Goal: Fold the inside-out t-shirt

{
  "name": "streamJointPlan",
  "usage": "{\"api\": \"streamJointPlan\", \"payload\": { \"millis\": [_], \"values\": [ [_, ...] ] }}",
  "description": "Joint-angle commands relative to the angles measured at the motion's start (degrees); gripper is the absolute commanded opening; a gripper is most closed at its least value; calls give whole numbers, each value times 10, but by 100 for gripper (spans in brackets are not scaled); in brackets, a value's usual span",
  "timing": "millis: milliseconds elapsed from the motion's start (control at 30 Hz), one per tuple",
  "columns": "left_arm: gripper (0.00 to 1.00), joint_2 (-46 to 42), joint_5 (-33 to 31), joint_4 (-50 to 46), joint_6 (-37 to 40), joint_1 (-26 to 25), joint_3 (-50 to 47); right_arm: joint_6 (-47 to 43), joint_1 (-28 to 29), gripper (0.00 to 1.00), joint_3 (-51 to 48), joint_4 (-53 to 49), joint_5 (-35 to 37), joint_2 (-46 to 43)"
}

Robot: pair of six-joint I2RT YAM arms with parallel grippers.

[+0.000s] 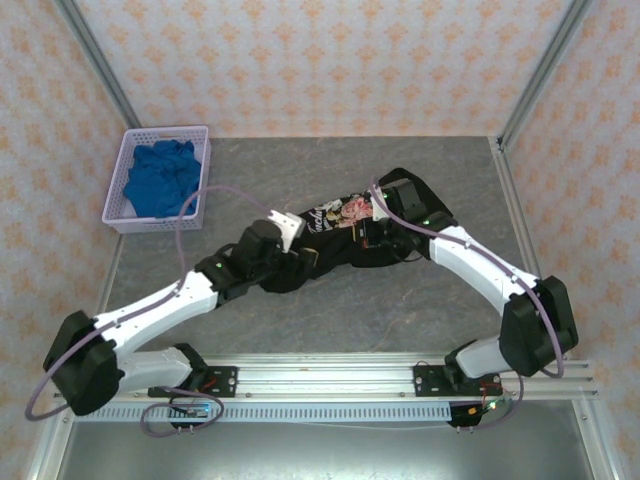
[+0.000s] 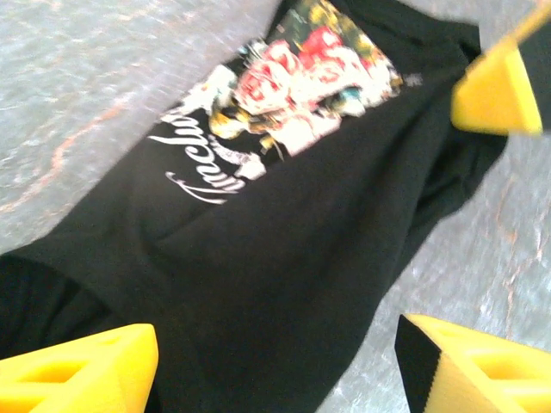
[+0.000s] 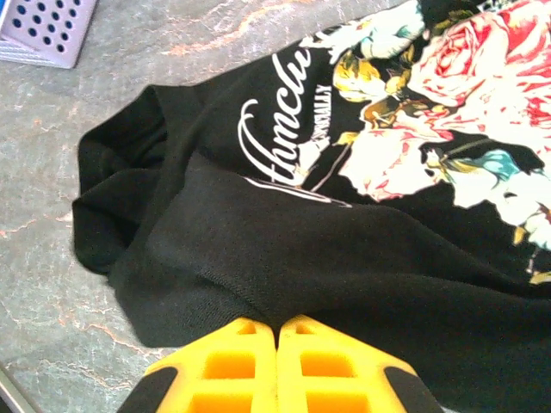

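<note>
Reaching fwd low over table [image 1: 400, 300], L arm [image 1: 160, 305] hangs left gripper [image 2: 275, 344], fingers spread wide, above black t-shirt [image 1: 340, 245] bunched mid-table, graphic up. R arm [image 1: 480, 265] bends inward w/ right gripper [image 3: 277, 331] fingers pressed together at shirt edge; can't tell if cloth is pinched.

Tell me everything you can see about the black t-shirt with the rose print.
The black soft-fabric t-shirt lies bunched in a long heap on the grey stone-look tabletop. Its rose graphic and white script face up, with folds overlapping beside them. The open left gripper hovers over it; the shut right gripper meets its edge.
</note>
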Motion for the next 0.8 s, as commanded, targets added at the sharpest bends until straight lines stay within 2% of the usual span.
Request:
{"api": "streamJointPlan", "payload": {
  "millis": [0, 100, 233, 300, 367, 467, 533, 633, 767],
  "values": [
    [75, 56, -8, 5, 88, -27, 19, 5, -4, 0, 21, -21, -9, 6],
    [74, 106, -26, -7, 106, -34, 41, 3, -5, 0, 22, -24, -4, 7],
    [66, 133, -15, -4, 108, -34, 53, 0, -5, 0, 20, -32, 6, 7],
    [53, 139, -35, -6, 107, -33, 56, -4, -6, 0, 20, -34, 13, 6],
    [36, 143, -52, -12, 107, -30, 57, -11, -6, 0, 19, -37, 22, 5],
    [12, 142, -38, -19, 97, -17, 60, -29, -6, 0, 23, -48, 44, 2],
    [1, 134, -25, -17, 88, -7, 59, -39, -6, 0, 27, -53, 55, -2],
    [0, 107, 16, -17, 48, 17, 62, -59, -5, 0, 34, -55, 70, -21],
    [0, 49, 131, -22, -53, 32, 96, -107, -5, 0, 73, -111, 141, -65]
  ]
}}
